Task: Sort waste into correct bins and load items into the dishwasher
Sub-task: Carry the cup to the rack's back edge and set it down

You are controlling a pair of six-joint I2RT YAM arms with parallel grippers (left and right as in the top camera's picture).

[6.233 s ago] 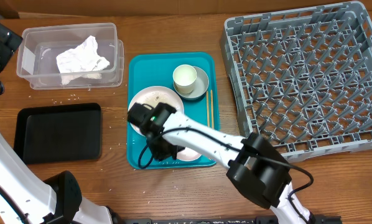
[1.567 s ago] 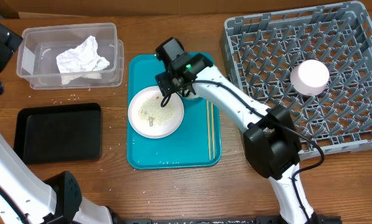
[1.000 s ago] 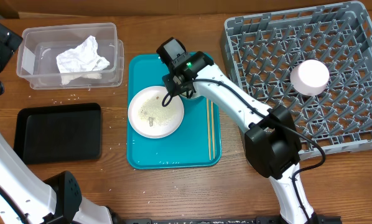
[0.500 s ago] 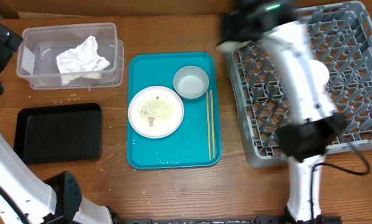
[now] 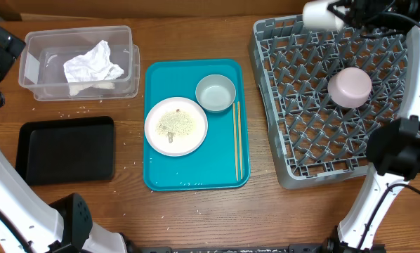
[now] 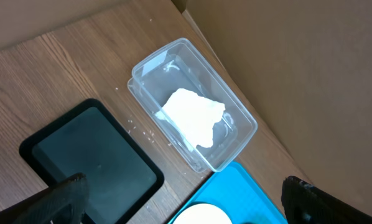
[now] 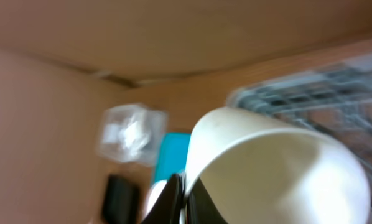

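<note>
My right gripper (image 5: 342, 14) is shut on the rim of the small white cup (image 5: 321, 15), held in the air over the far edge of the grey dish rack (image 5: 315, 133). In the blurred right wrist view the cup (image 7: 273, 165) fills the frame, with its rim pinched in the gripper (image 7: 185, 186). A small pink bowl (image 5: 349, 87) lies upturned in the rack. The white plate (image 5: 175, 125) with rice scraps and the grey bowl (image 5: 215, 93) sit on the teal tray (image 5: 196, 172). My left gripper (image 6: 183, 186) hangs open and empty, high over the bins.
The clear tub (image 5: 34, 67) holds the crumpled napkin (image 5: 92, 63). The black tray (image 5: 66, 149) lies in front of it. Chopsticks (image 5: 237, 140) rest along the teal tray's right side. Rice grains dot the table (image 5: 76, 110) near the tub.
My right gripper lifted the cup off the grey bowl on the teal tray and swung it right to the rack's far edge. The rack's near corner looks unmoved. The left arm stayed still.
</note>
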